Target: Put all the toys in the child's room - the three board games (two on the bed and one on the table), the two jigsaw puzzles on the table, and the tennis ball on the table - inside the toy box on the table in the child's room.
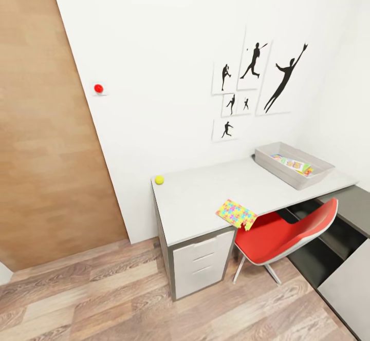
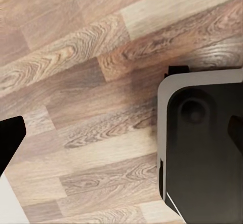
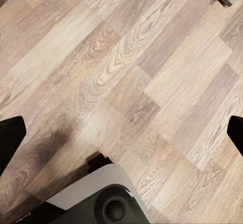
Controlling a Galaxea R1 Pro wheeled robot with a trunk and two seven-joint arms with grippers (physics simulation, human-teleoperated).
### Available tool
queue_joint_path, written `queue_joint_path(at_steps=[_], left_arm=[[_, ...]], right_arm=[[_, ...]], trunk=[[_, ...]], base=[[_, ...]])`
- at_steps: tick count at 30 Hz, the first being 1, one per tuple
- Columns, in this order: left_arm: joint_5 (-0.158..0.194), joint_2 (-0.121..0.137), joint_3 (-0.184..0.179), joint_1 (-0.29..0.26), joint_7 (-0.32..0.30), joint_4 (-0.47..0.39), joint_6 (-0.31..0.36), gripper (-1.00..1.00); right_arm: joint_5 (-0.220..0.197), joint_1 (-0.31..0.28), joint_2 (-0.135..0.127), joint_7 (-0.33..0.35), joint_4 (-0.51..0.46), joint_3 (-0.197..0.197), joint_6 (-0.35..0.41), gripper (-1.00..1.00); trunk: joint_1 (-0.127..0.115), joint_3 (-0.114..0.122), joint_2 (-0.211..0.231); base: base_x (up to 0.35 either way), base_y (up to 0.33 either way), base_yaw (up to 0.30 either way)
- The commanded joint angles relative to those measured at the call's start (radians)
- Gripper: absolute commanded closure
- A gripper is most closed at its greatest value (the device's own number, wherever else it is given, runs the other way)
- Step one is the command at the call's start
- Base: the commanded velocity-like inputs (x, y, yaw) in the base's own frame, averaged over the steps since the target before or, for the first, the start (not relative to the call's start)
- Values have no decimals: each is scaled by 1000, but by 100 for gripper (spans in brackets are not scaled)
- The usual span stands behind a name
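Ahead of me on the table (image 1: 205, 202) sit the tennis ball (image 1: 159, 179), a jigsaw puzzle (image 1: 236, 213) at its front edge, and the toy box (image 1: 294, 164) holding colourful toys. Below my left gripper (image 2: 121, 133) and right gripper (image 3: 121, 133), both spread apart and empty, lies wood floor (image 3: 126, 72).

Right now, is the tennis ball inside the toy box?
No, the tennis ball sits on the table by the wall, far from the toy box.

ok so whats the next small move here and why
Probably roll the base closer to the table. Both grippers, left and right, hang open and empty over the wood floor, away from the table. A puzzle overhanging the front edge and the ball near the back corner still lie outside the toy box, so closing in on the puzzle looks sensible.
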Motion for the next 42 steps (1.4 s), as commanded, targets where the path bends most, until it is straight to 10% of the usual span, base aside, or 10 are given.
queue_joint_path(at_steps=[1,42], left_arm=[[-2,0,-5,-1,4,1,-3,-100],[-5,-22,-4,-2,3,-13,-8,-100]], right_arm=[[-11,-1,-1,-5,0,8,-6,-100],[-21,-1,-1,-6,-2,6,-14,-100]], trunk=[[1,0,-2],[1,62,-2]], base=[[0,0,0],[0,0,3]])
